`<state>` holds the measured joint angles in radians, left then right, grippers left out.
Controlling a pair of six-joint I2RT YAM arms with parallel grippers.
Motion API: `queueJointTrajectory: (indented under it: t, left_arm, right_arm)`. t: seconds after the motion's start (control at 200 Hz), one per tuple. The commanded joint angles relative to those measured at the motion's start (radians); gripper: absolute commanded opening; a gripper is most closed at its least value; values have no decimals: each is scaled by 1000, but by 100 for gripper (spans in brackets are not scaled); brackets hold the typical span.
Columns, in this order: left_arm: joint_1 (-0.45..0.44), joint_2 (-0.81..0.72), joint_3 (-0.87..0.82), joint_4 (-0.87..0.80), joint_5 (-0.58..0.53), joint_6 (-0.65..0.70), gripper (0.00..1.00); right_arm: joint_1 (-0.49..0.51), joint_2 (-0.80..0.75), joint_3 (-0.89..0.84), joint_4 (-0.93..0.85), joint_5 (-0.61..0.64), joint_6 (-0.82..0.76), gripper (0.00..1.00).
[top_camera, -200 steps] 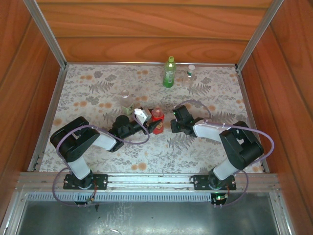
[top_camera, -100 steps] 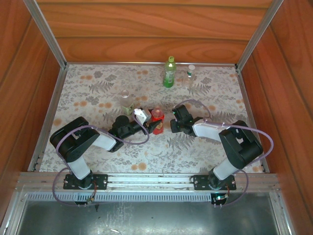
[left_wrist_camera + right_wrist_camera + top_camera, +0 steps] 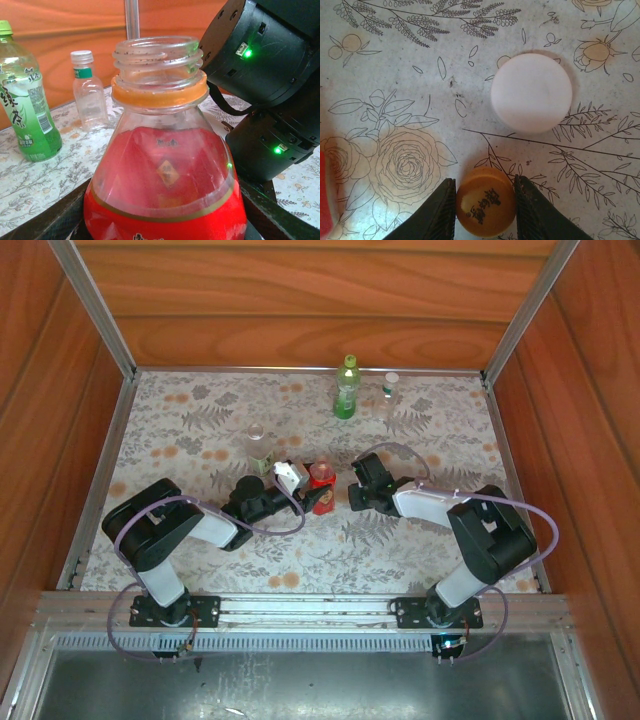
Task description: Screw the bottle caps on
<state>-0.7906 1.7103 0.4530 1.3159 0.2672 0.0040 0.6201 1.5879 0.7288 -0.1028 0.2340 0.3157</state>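
The red bottle (image 3: 165, 170) stands upright near the middle of the flowered table (image 3: 200, 420), its threaded neck open above an orange ring. It sits between the dark fingers (image 3: 47, 222) of the left gripper (image 3: 312, 492), which lie along both sides of its body and appear to clamp it, though the contact itself is cut off at the bottom of the left wrist view. Just to the bottle's right, the right gripper (image 3: 484, 186) points down at the table, its two fingers (image 3: 437, 212) drawn in narrow against either side of the orange cap (image 3: 485, 202), which rests flat on the table with its printed top up. A loose white cap (image 3: 531, 92) lies beyond it, near but apart. At the far edge the green bottle (image 3: 346, 390) and a small clear bottle (image 3: 389, 397) stand side by side, both capped. The clear bottle with the green label (image 3: 258, 448) stands uncapped just beyond the left gripper
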Motion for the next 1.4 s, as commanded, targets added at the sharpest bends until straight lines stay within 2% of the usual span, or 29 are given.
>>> queueJointTrajectory:
  t: [0.0, 0.3, 0.695, 0.874, 1.064, 1.219, 1.394]
  left_arm:
    - [-3, -17, -12, 11, 7, -4, 66]
    - [-3, -13, -9, 12, 12, -6, 66]
    - [-2, -8, -6, 11, 16, -6, 66]
    - [-3, 0, -3, 12, 21, -6, 66]
    - [-3, 1, -3, 11, 24, -4, 66]
    - [-3, 3, -4, 11, 23, -2, 66]
    - [-4, 12, 2, 12, 33, -2, 66]
  right_arm:
    - [-9, -31, 22, -43, -4, -3, 33]
    - [-9, -128, 57, -157, -34, -28, 33]
    - [-3, -261, 221, -437, -88, -75, 32]
    - [17, -305, 290, -487, -89, -85, 32]
    - [61, -309, 404, -556, -83, -106, 32]
    - [116, -308, 480, -557, -61, -116, 33]
    - [174, -265, 556, -538, -98, -131, 33]
